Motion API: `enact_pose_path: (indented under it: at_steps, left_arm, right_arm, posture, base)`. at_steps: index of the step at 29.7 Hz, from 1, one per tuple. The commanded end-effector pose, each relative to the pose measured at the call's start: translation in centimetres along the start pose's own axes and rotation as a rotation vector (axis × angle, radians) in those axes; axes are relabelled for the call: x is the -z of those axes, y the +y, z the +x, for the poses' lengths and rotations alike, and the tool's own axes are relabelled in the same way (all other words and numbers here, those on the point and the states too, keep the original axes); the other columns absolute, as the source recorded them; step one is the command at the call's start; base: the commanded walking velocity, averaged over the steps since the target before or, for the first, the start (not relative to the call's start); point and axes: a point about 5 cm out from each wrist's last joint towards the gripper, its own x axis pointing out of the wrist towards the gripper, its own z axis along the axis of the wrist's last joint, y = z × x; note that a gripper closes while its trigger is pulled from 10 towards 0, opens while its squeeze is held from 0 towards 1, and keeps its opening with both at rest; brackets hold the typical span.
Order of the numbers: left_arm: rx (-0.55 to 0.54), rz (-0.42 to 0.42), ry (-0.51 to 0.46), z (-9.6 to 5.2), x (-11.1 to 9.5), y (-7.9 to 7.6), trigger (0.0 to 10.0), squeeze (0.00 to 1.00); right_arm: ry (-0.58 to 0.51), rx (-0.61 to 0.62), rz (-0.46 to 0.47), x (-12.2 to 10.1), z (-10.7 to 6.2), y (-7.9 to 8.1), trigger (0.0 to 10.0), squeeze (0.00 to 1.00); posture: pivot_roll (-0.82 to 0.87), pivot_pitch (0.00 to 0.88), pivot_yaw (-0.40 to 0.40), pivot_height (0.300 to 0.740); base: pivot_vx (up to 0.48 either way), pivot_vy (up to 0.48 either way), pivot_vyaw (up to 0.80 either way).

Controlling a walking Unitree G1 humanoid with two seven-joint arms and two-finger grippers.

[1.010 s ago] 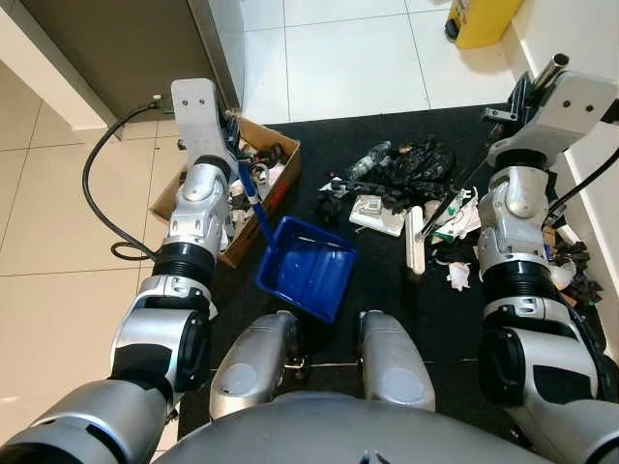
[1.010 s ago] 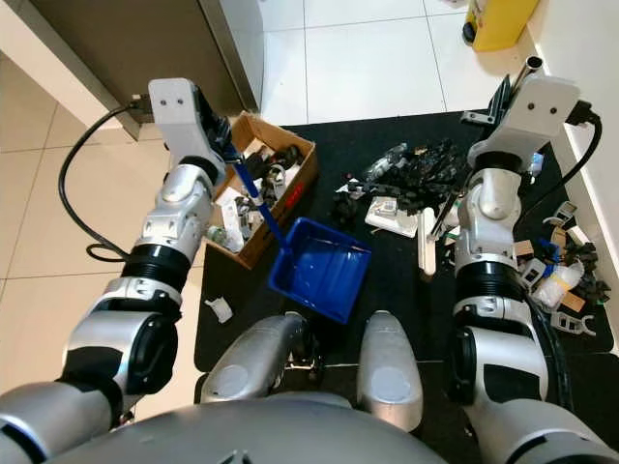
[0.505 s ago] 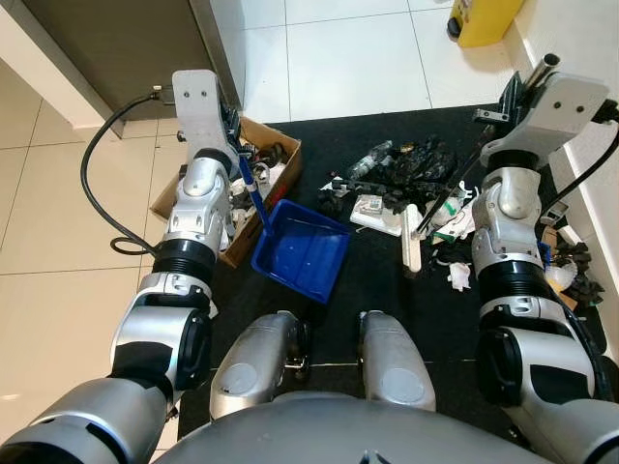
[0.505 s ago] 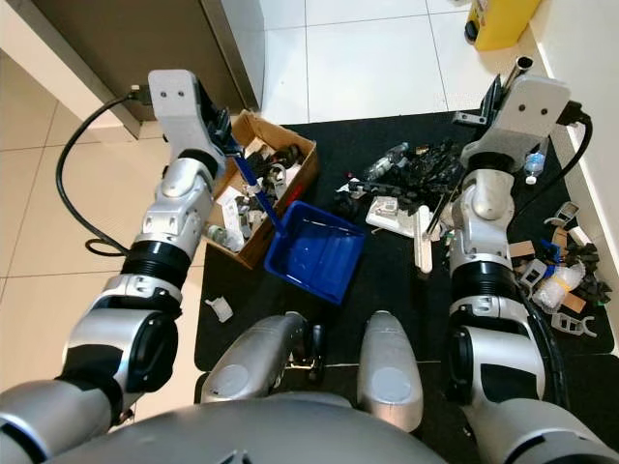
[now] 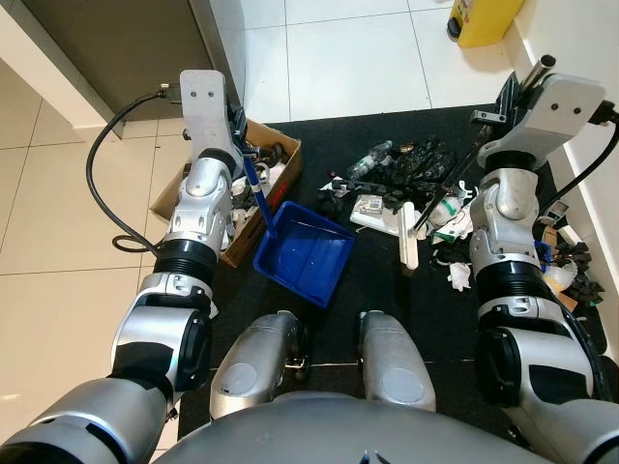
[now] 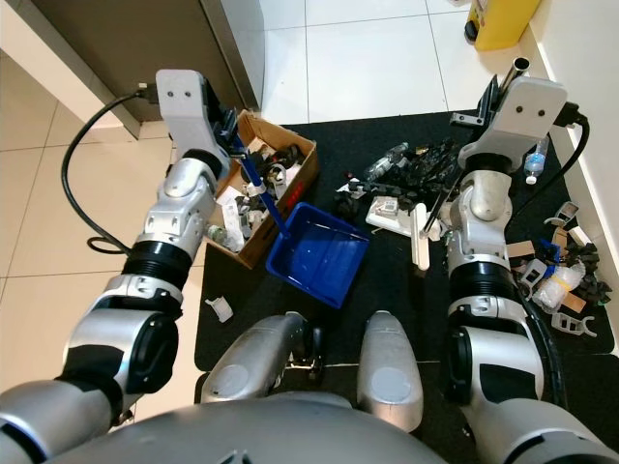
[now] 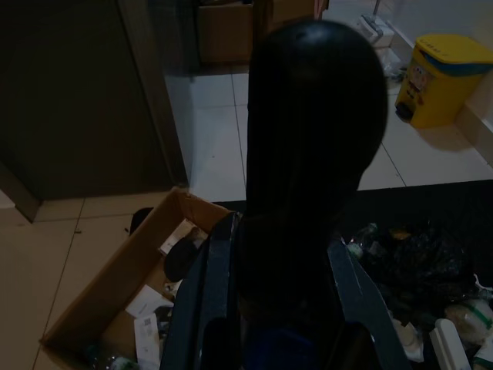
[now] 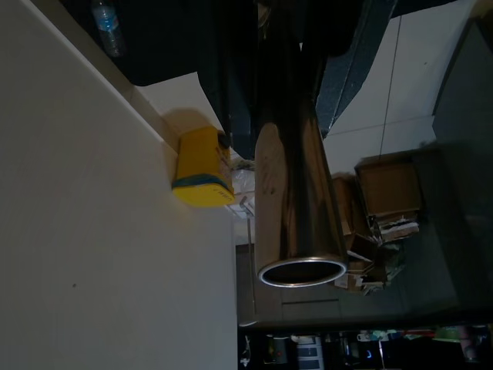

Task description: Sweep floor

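A blue dustpan (image 5: 309, 259) rests on the black mat (image 5: 377, 290) beside a cardboard box (image 5: 282, 184). Its blue handle (image 5: 253, 191) rises to my left gripper (image 5: 240, 153), which is shut on it. In the left wrist view the handle's dark knob (image 7: 312, 146) sits between the fingers. My right gripper (image 5: 511, 97) is shut on the metal broom pole (image 8: 296, 193). The pole slants down to the white broom head (image 5: 406, 240), which lies on the mat at the near edge of a litter pile (image 5: 406, 166) of black scraps, a bottle and papers.
The cardboard box holds assorted rubbish. More litter (image 5: 571, 261) lies along the wall at the right. A yellow bin (image 5: 481, 17) stands on white tiles beyond the mat. A dark cabinet (image 5: 116, 39) rises at the left, and a black cable (image 5: 102, 193) loops beside my left arm.
The dustpan has slid a little away from me, closer to the box. The broom head has edged left toward it. Both arms have lifted slightly.
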Motion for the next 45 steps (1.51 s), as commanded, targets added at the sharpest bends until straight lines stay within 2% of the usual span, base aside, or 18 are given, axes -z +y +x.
enact_pose_path:
  at_steps: [1,11,45]
  left_arm:
    - [-0.007,0.023,-0.045,0.0,-0.82,0.21,10.0,0.0]
    - [-0.006,0.035,-0.052,0.07,-0.97,0.15,10.0,0.0]
    - [-0.009,0.028,-0.061,0.16,-1.18,0.08,10.0,0.0]
  right_arm:
    - [-0.043,-0.008,0.012,-0.73,0.41,0.44,10.0,0.0]
    - [-0.043,-0.01,0.008,-0.69,0.44,0.44,10.0,0.0]
    - [-0.036,-0.012,0.003,-0.51,0.39,0.4,10.0,0.0]
  posture:
    - [0.03,0.028,0.097,0.74]
    - [0.02,0.028,0.1,0.74]
    - [0.02,0.03,0.098,0.74]
  base:
    - [0.0,0.0,0.0]
    - [0.0,-0.026,0.0]
    - [0.0,-0.385,0.0]
